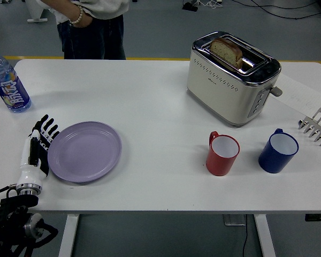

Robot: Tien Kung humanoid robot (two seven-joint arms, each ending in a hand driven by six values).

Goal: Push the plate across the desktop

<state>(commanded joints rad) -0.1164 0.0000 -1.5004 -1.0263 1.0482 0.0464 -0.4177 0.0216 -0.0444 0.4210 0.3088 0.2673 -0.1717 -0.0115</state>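
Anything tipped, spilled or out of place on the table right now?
Nothing stands out. The purple plate lies flat beside the left hand, the bottle, red mug and blue mug stand upright, and no spill shows. Bread sits in the toaster.

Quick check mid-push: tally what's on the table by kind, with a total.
Plates: 1, the purple plate, with the left robot hand at its left rim
Mugs: 2, the red mug and the blue mug
Bottles: 1, the water bottle
Toasters: 1, the toaster, bread in one slot
Metal racks: 1, the rack at the right edge
Total: 6
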